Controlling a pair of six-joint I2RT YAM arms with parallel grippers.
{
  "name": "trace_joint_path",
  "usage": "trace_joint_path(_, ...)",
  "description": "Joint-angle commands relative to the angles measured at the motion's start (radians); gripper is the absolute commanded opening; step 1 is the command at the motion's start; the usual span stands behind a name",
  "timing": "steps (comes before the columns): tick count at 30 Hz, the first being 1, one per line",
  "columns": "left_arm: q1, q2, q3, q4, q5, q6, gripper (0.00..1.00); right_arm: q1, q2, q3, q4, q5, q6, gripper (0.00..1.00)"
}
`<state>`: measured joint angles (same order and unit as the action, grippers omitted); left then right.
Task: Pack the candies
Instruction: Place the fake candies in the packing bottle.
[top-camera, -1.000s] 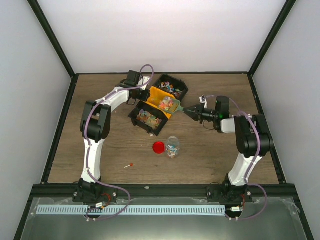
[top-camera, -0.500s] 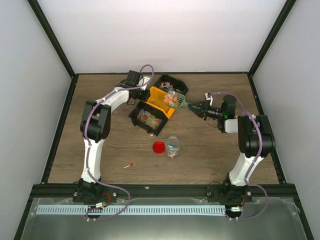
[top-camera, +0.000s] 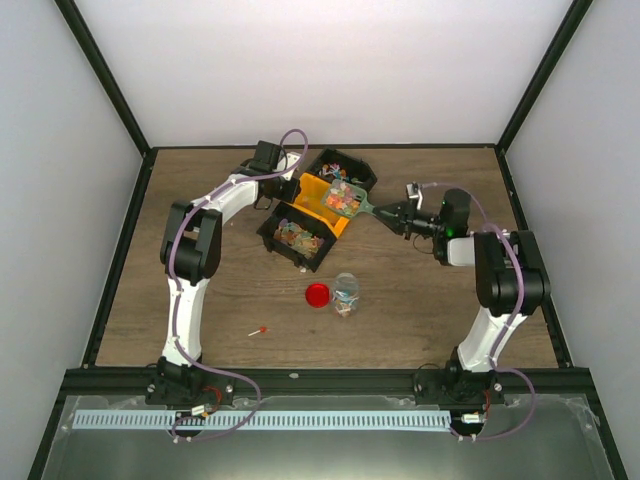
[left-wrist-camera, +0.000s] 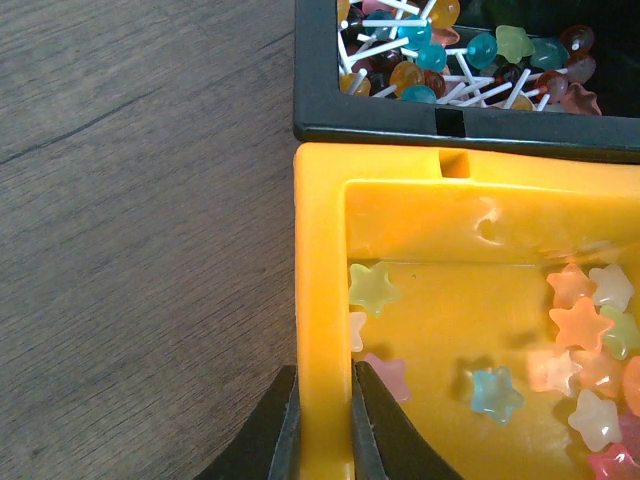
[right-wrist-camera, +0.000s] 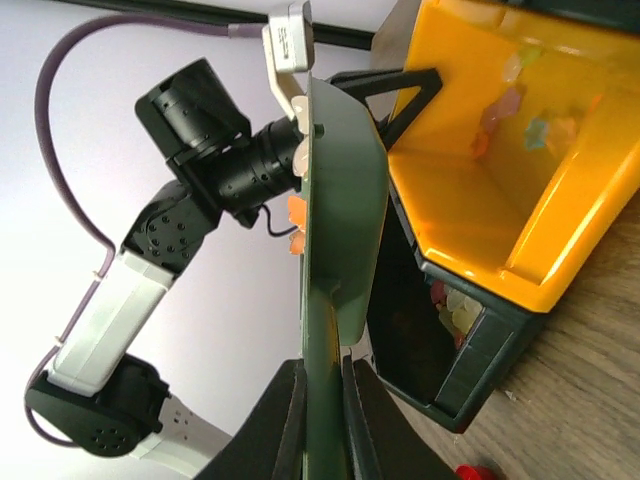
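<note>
Star-shaped candies (left-wrist-camera: 580, 325) lie in a yellow bin (top-camera: 312, 193); more fill two black bins (top-camera: 293, 236). My left gripper (left-wrist-camera: 323, 405) is shut on the yellow bin's side wall (left-wrist-camera: 322, 300) and holds the bin tilted. My right gripper (right-wrist-camera: 322, 400) is shut on the handle of a green scoop (right-wrist-camera: 335, 200). In the top view the scoop (top-camera: 345, 197) hangs over the yellow bin with candies in it. A few orange candies (right-wrist-camera: 296, 212) show at the scoop's rim. A clear jar (top-camera: 346, 292) holding some candies stands open in mid table.
A round red lid (top-camera: 317, 294) lies just left of the jar. A stray red lollipop (top-camera: 259, 331) lies on the wood at the front left. The far black bin (left-wrist-camera: 440, 50) holds lollipops. Dark frame rails border the table.
My right gripper has lifted the scoop with candies out of the yellow bin's bottom, moving it up and back. The left arm and the yellow bin have not moved.
</note>
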<state>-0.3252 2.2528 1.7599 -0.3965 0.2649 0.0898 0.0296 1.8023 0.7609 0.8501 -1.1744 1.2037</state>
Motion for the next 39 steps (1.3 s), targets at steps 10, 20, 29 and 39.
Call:
trace_joint_path(10,0.002,0.048,-0.023,-0.067,-0.049,0.005,0.04,-0.022,0.020,-0.039,0.188,-0.042,0.083,0.01)
trace_joint_path(20,0.002,0.040,-0.035,-0.055,-0.025,0.004,0.04,-0.037,0.024,-0.056,0.236,-0.049,0.108,0.01)
trace_joint_path(29,0.002,0.044,-0.011,-0.062,-0.020,-0.003,0.04,-0.004,-0.011,-0.061,0.156,-0.049,0.064,0.01)
trace_joint_path(39,0.002,0.029,-0.046,-0.041,-0.018,-0.010,0.04,-0.103,-0.292,-0.061,-0.504,-0.076,-0.360,0.01)
